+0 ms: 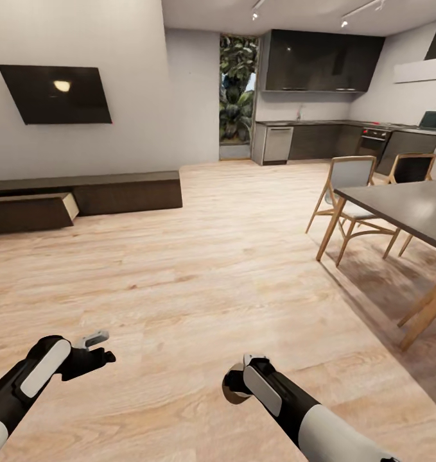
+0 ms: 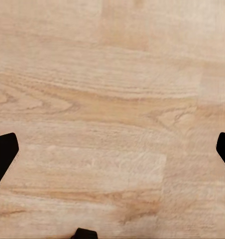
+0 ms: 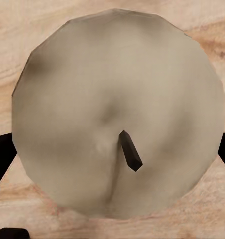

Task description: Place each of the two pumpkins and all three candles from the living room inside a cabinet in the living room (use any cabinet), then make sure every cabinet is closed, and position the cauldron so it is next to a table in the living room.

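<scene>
The right tool (image 1: 234, 388) hangs low over the wooden floor (image 1: 198, 282) with its fingers closed around a candle (image 3: 117, 112), whose pale tan flat top and short dark wick face the right wrist camera; in the head view the candle shows as a rounded shape at the tip of the right arm. The left tool (image 1: 95, 350) hovers over bare planks with its dark fingertips (image 2: 4, 154) spread wide apart and nothing between them. The cabinet (image 1: 83, 199) runs long and low along the left wall beneath a dark wall screen (image 1: 56, 93), well apart from both tools; one drawer (image 1: 28, 212) at its left end stands pulled straight out, showing a light tan inner edge, while the rest sits flush. A broad stretch of floor lies between the arms and the cabinet. To the right, the corner of a dark tabletop (image 1: 404, 205) juts in, with two wooden chairs (image 1: 349, 192) just beside it. A kitchen with dark units (image 1: 320, 61) lies beyond.
</scene>
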You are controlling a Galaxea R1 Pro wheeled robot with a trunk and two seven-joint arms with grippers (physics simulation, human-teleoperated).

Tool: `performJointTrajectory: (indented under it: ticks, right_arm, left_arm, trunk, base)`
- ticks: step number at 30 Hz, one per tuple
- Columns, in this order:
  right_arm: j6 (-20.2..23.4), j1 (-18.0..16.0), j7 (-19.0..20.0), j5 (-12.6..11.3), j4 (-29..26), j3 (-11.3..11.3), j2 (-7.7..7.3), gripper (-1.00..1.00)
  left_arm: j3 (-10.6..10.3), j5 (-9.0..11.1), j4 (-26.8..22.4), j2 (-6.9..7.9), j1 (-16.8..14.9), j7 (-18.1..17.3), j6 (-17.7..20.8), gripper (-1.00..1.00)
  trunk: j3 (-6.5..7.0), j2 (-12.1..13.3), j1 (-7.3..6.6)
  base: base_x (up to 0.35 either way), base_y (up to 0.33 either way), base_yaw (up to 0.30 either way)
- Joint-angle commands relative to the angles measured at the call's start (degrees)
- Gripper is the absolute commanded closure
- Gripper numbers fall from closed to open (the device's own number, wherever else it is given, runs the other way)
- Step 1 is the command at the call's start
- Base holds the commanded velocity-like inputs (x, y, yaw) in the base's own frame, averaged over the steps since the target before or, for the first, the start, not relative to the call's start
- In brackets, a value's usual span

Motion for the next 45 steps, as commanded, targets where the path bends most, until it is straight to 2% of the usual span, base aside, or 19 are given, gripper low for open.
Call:
performJointTrajectory:
  ticks: [1,16,27,40,45]
  right_arm:
    - [0.0,-0.1,-0.5,-0.5,-0.1,0.2,-0.04,1.00]
    - [-0.1,-0.1,-0.5,-0.5,-0.2,0.2,-0.08,1.00]
    - [-0.6,-0.1,-0.5,-0.5,-0.2,0.2,-0.05,1.00]
    - [-1.0,-0.1,-0.5,-0.5,-0.2,0.3,-0.07,1.00]
    - [-1.0,-0.1,-0.5,-0.5,-0.2,0.2,-0.10,1.00]
  left_arm:
    - [-0.2,0.6,-0.1,0.07,-0.1,0.6,0.0,-1.00]
    - [-0.2,0.6,-0.1,0.05,-0.1,0.6,0.0,-1.00]
    - [-0.2,0.6,-0.1,0.08,-0.1,0.6,0.0,-1.00]
    - [-0.2,0.6,-0.1,-0.01,-0.1,0.6,-0.1,-1.00]
    - [-0.2,0.6,-0.1,-0.01,-0.1,0.6,-0.1,-1.00]
  trunk:
    - [-0.12,0.0,0.03]
    - [-1.08,0.0,0.03]
    - [-1.12,0.0,0.03]
    - [-1.12,0.0,0.03]
    - [-1.12,0.0,0.03]
  base:
    - [0.330,0.000,0.188]
    - [0.330,0.000,0.169]
    - [0.330,0.013,0.010]
    - [0.330,0.056,0.243]
    - [0.330,0.001,0.064]
